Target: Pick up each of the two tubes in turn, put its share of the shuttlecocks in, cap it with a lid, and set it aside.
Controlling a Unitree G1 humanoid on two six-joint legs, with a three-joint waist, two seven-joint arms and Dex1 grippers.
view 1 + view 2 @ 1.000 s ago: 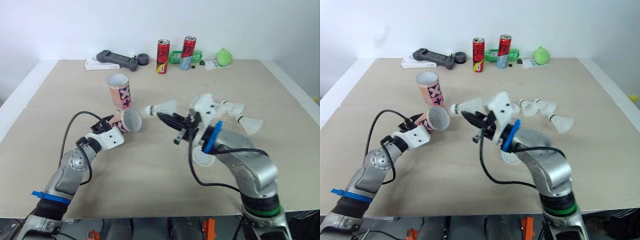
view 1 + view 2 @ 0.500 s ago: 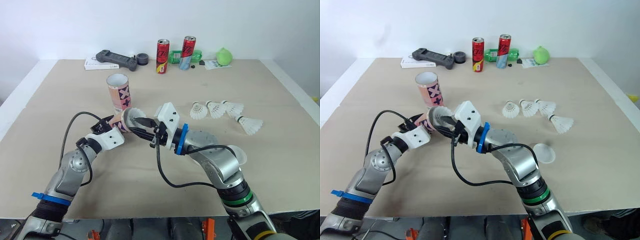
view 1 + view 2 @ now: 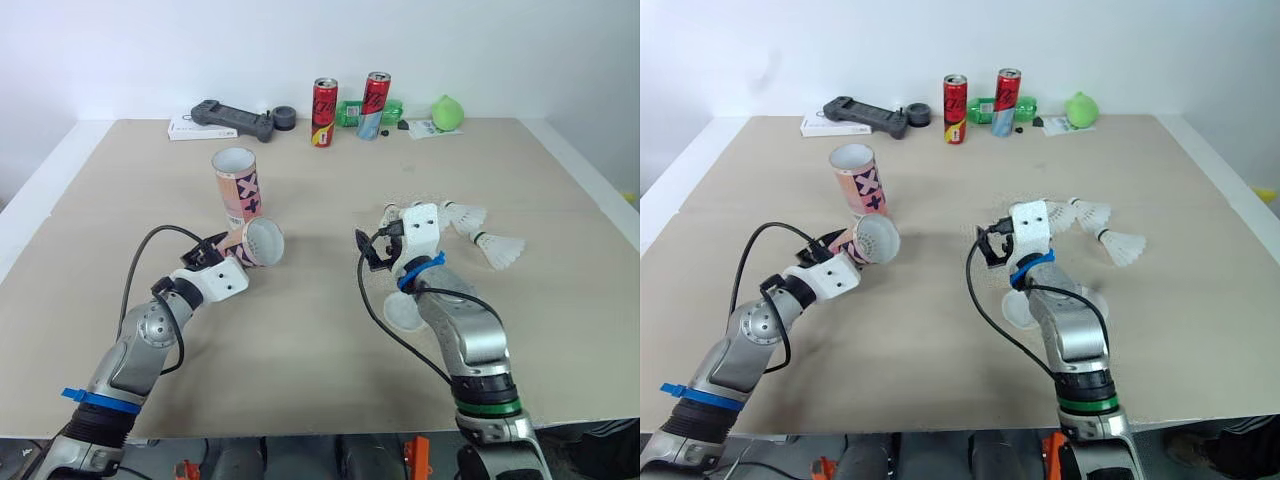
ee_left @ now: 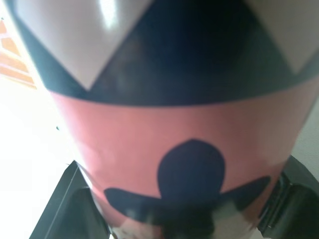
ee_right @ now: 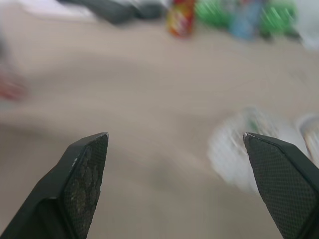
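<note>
Right wrist view: right gripper (image 5: 174, 144), spread empty, is withdrawn from the tube (image 3: 252, 243) clamped by left gripper (image 3: 216, 256); shuttlecock judged loaded.

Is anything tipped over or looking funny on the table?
One tube is tipped sideways, but the left tool is holding it that way, mouth toward the open right tool. The other tube stands upright behind it. Loose shuttlecocks lie on the table. Nothing looks spilled or broken.
</note>
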